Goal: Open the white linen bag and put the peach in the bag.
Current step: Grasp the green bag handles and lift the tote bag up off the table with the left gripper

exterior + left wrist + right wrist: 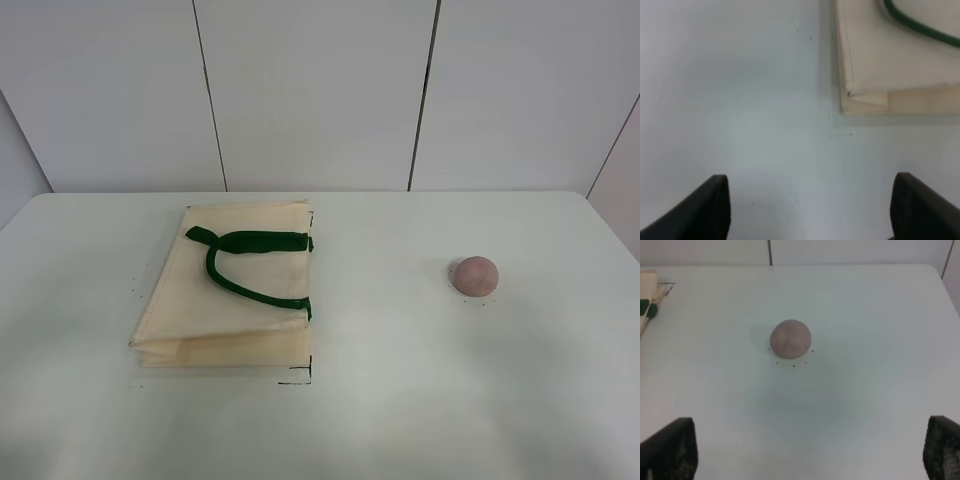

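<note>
Left gripper (812, 205), right gripper (807, 450) gape empty; a clumsy nudge could roll the round pinkish peach (475, 275) farther from the flat cream linen bag (200, 300).

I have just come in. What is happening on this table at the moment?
Nothing is being handled yet. The white linen bag lies flat and unopened on the left of the table, with its green handles folded on top. The peach sits apart on the right, untouched. The left gripper hovers near a corner of the bag, its fingers spread wide. The right gripper, also open, faces the peach.
</note>
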{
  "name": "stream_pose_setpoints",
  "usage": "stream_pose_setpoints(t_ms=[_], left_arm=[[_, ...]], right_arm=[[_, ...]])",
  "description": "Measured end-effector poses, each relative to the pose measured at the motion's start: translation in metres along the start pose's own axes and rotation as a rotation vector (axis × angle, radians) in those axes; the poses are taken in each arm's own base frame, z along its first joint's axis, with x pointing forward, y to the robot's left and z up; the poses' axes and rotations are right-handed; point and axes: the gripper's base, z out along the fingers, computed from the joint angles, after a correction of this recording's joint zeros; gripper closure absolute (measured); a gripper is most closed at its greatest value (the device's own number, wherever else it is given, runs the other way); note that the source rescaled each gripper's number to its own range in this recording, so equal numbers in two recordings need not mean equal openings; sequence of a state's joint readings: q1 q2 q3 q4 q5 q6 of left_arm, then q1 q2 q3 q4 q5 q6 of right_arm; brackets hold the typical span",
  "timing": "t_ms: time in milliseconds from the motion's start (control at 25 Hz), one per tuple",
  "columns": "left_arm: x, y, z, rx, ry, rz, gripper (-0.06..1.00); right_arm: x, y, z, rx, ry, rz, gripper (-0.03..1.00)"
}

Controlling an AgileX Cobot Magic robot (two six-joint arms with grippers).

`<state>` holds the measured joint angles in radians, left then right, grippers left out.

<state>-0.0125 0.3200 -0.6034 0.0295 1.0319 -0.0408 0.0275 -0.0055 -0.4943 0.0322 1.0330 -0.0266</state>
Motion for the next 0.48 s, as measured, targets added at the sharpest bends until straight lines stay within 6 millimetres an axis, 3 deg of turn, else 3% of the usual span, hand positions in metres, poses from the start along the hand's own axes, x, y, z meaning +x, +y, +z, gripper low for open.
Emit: stream_pose_setpoints(t_ms=[120,280,480], left_arm=[[-0.038,-0.002,0.017,0.000,0.104,0.002,-0.06],[-0.094,-0.005,0.054,-0.003,0.244,0.006,-0.06],[-0.159,-0.008,0.125,-0.007,0.385,0.010,-0.06]], right_arm=[[0.000,0.000,0.000,0.000,0.000,0.000,-0.03],[0.000,0.000,0.000,0.000,0.000,0.000,-0.03],[0.000,0.000,0.000,0.000,0.000,0.000,-0.03]])
